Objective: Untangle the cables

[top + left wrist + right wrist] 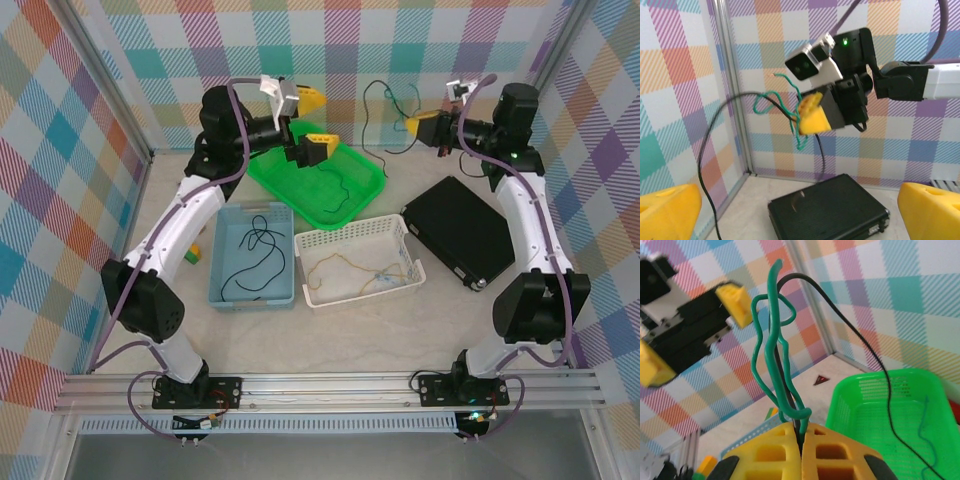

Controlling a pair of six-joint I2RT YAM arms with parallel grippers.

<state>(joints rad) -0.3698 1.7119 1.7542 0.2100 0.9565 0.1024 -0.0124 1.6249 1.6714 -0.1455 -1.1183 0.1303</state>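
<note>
Since your right gripper point(801, 432) clamps green cable point(771, 340) and black cable point(860, 335) aloft, both dangle. Your left gripper point(313, 122) gapes empty opposite.

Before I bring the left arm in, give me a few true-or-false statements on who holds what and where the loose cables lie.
1. The right gripper is shut on the green and black cables, held up off the table. True.
2. The left gripper is clamped on those same cables. False: its fingers are spread open and hold nothing.
3. A black cable lies in the blue bin. True.
4. The white basket has nothing in it. False: a tan-yellow cable lies inside.
</note>
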